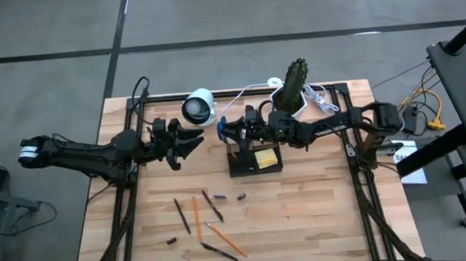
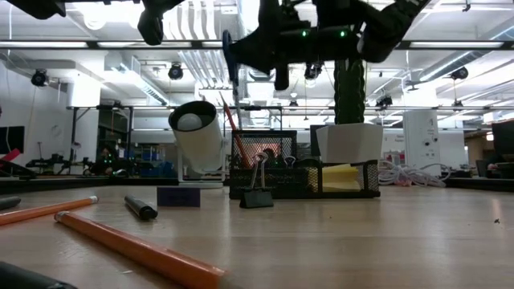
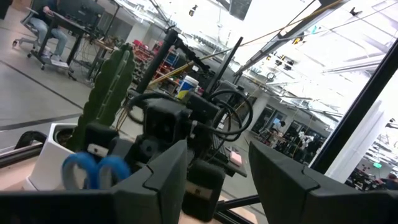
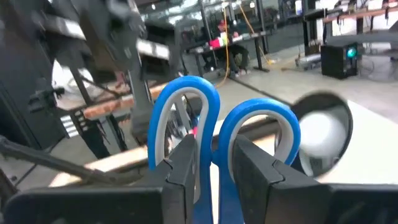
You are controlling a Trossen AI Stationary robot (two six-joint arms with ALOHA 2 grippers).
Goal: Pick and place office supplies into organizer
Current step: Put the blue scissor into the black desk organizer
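Note:
My right gripper [image 1: 233, 131] is shut on the blue-handled scissors [image 1: 221, 129] and hovers level above the left end of the black organizer [image 1: 255, 168]. A yellow sticky pad [image 1: 266, 157] lies in the organizer, and an orange pencil [image 2: 238, 138] stands in it. Off to the organizer's left, my left gripper [image 1: 188, 147] hangs open in the air and holds nothing. Several pencils and pens [image 1: 196, 217] and small dark stubs [image 1: 242, 196] lie flat on the wooden table nearer the front edge. My right gripper pinches the scissors where the two blue handle loops meet [image 4: 213, 146], one finger [image 4: 185, 167] on each side. It comes in level from the table's right. The loops [image 4: 260, 121] stand out past the fingertips. The scissors are lifted clear, and the blades hang down below the fingers.
A white round lamp head [image 1: 198, 106] stands behind the left gripper, and a white pot with a cactus [image 1: 293, 83] and white cables [image 1: 323, 101] behind the organizer. A black binder clip [image 2: 257, 195] sits in front of the organizer. The table's near half has bare wood between the pencils.

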